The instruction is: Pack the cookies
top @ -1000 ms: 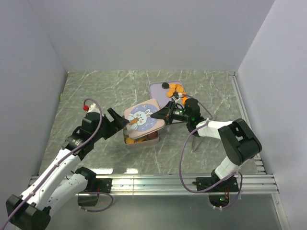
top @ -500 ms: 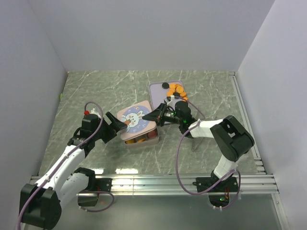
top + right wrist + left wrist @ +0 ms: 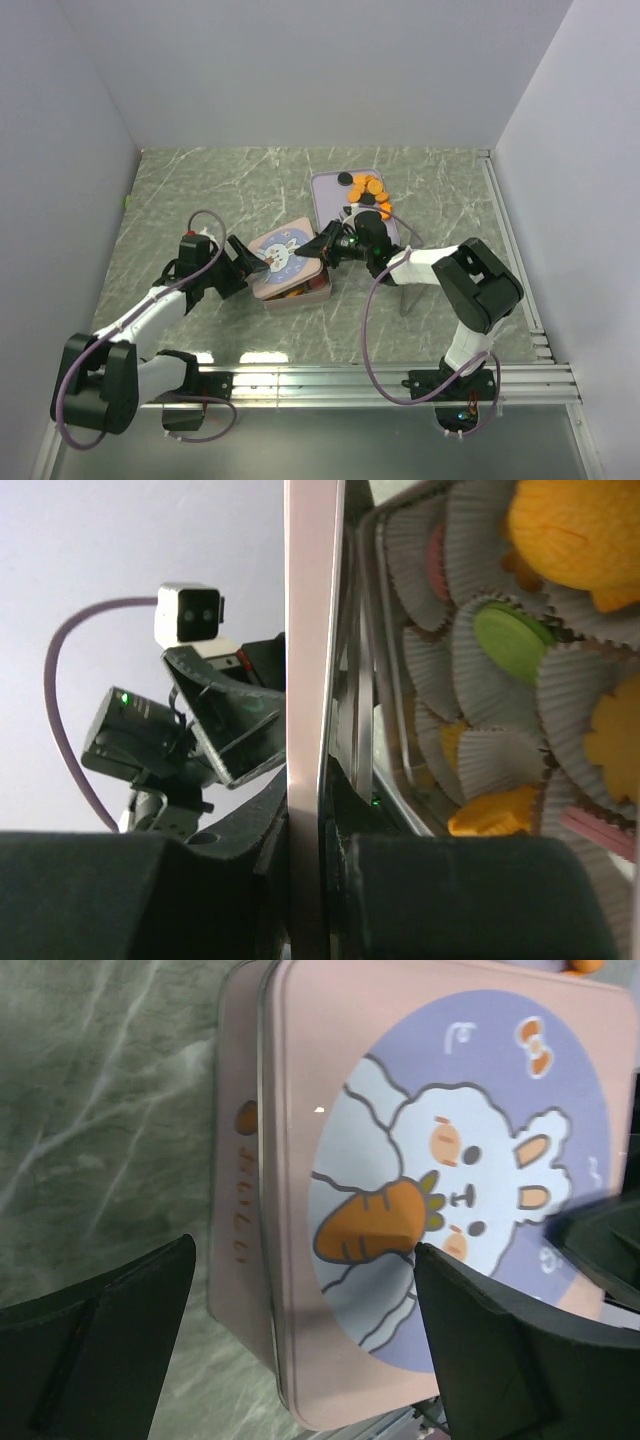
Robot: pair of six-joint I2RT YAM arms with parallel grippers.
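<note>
Cookies [image 3: 510, 638] flat, round, in pleated cups [image 3: 580, 675]; right gripper [image 3: 312, 855] pinches lid [image 3: 303, 680].

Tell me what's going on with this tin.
The right hand is clamped on one edge of the pink rabbit lid, holding it over the tin but not yet seated. Inside the tin are cookies in paper cups. The left hand is open at the lid's opposite side. More cookies sit on the lavender tray.
</note>
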